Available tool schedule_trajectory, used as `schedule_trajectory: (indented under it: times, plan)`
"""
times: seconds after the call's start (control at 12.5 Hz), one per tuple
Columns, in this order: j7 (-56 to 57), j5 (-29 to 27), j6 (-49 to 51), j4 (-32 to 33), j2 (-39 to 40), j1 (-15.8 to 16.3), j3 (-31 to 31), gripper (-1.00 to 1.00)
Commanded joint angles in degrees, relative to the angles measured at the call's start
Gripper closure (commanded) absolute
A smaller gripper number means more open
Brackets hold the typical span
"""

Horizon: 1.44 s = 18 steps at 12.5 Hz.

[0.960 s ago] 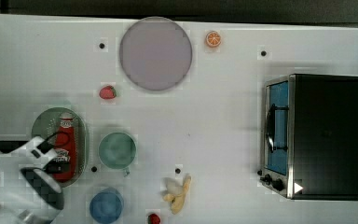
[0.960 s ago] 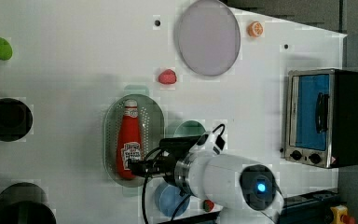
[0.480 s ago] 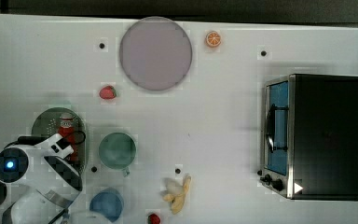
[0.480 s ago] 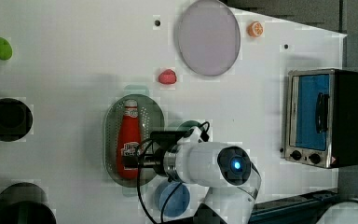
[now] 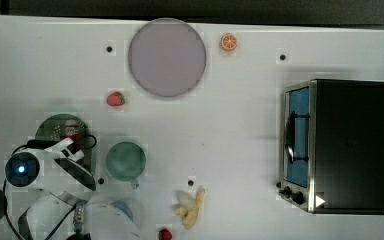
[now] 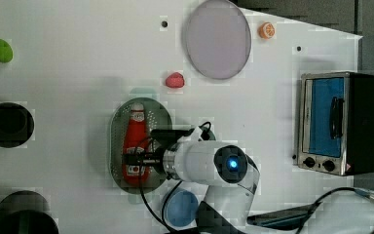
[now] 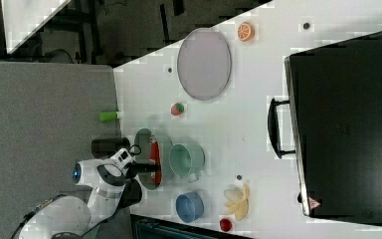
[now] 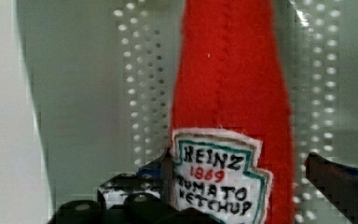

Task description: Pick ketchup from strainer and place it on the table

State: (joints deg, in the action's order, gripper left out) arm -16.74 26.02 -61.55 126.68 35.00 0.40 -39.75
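The ketchup lies lengthwise in the pale green strainer on the white table. The gripper is down over its labelled lower half, jaws spread wide with one finger on each side of the bottle, not yet pinching it. A green cup sits just beside the strainer.

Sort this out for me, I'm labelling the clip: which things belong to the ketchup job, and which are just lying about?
Job: ketchup, strainer, table, gripper with jaws open.

Lying about: grey plate, toaster oven, green cup, blue cup, banana, strawberries, orange slice.
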Motion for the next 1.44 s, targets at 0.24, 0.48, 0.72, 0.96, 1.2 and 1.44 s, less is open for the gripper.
schedule_trajectory:
  times: [0.24,0.48,0.72,0.96,1.2,1.44]
  plan:
    - [-4.3,0.7,-0.6,-2.8,0.6,3.3,1.2,-0.21]
    - [-4.3,-0.3,-0.3,-2.0,-3.4,1.8,-1.2,-0.21]
    - [-4.3,-7.5,1.4,-1.6,-10.6,-2.2,-6.7,-0.21]
    - [-3.4,-16.8,6.8,-3.4,-18.0,-6.7,-11.2,-0.21]
    - [3.2,-24.6,17.9,-7.3,-23.5,-9.8,-12.2,-0.21]
    - [13.5,-29.6,29.2,-12.7,-26.2,-13.8,-10.5,-0.21]
